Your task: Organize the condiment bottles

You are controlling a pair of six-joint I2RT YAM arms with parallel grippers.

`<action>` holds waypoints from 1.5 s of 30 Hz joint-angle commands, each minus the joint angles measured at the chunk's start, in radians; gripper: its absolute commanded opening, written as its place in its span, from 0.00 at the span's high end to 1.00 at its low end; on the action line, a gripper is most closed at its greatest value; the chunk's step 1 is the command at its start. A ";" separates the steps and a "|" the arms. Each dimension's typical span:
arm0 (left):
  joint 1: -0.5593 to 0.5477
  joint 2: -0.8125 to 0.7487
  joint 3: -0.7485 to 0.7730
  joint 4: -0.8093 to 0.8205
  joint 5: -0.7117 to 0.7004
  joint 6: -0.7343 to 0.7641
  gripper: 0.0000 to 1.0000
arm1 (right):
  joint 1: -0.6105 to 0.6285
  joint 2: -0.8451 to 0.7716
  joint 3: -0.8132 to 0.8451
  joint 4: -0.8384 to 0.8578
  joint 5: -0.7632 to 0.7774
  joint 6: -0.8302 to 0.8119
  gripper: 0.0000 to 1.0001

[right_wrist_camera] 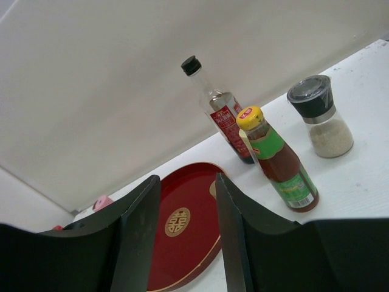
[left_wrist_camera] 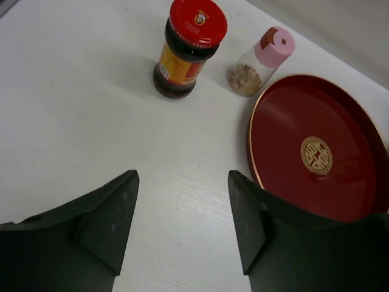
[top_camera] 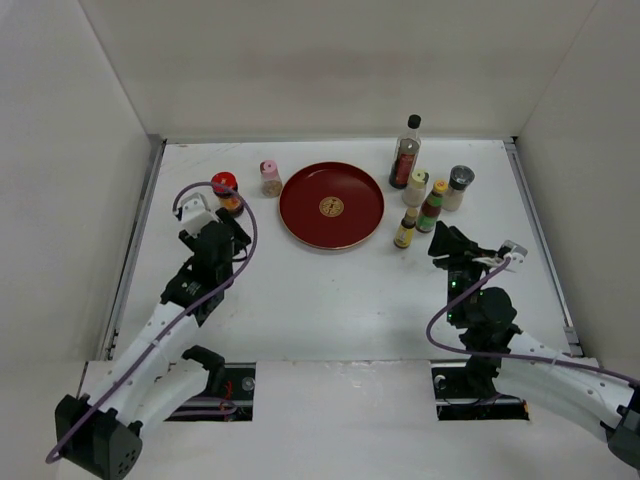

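White walls close in the white worktop (top_camera: 300,300) on three sides. Overhead, both end effectors are black against black wrists and I cannot make out their fingers, so I go by the wrist cameras.

My left end effector (left_wrist_camera: 182,176) stands open with nothing between its fingers. One finger cuts off the edge of the red plate (left_wrist_camera: 316,152). My right end effector (right_wrist_camera: 187,177) is parted only a little and is also empty. It hides all but a sliver of the pink-capped bottle (right_wrist_camera: 102,202).

My left arm reaches forward and leans inward, pointing at the red-capped jar (left_wrist_camera: 188,48) but clear of it. That jar and the pink-capped bottle stand left of the plate.

My right arm is folded at the elbow and faces the other five condiment bottles, grouped right of the plate:
- black-capped bottle (right_wrist_camera: 225,121), rearmost
- grey-capped jar (right_wrist_camera: 322,118)
- cream-capped bottle (top_camera: 416,188)
- orange-capped bottle (top_camera: 433,205)
- yellow-capped bottle (top_camera: 404,232), nearest
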 commanded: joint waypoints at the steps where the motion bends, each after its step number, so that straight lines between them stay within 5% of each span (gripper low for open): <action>1: 0.012 0.071 0.071 0.138 -0.007 0.071 0.48 | 0.002 0.004 0.033 0.025 0.001 0.010 0.52; 3: 0.026 0.149 0.110 0.166 -0.011 0.090 0.45 | 0.007 0.005 0.034 0.023 -0.003 0.010 0.51; 6: 0.055 0.260 0.176 0.178 -0.008 0.093 0.25 | 0.007 0.018 0.037 0.027 -0.009 0.010 0.50; 9: 0.090 0.395 0.258 0.189 -0.018 0.094 0.15 | 0.011 0.024 0.042 0.022 -0.012 0.010 0.48; 27: 0.270 0.910 0.616 0.123 0.111 0.160 0.11 | 0.014 0.053 0.052 0.023 -0.049 0.011 0.25; 34: 0.284 0.966 0.647 0.122 0.102 0.176 0.20 | 0.014 0.050 0.051 0.025 -0.051 0.008 0.24; 41: 0.297 0.948 0.621 0.140 0.094 0.183 0.54 | 0.014 0.033 0.049 0.020 -0.058 0.004 0.23; 45: 0.287 0.868 0.561 0.177 0.050 0.177 0.63 | 0.014 0.042 0.049 0.020 -0.061 0.005 0.23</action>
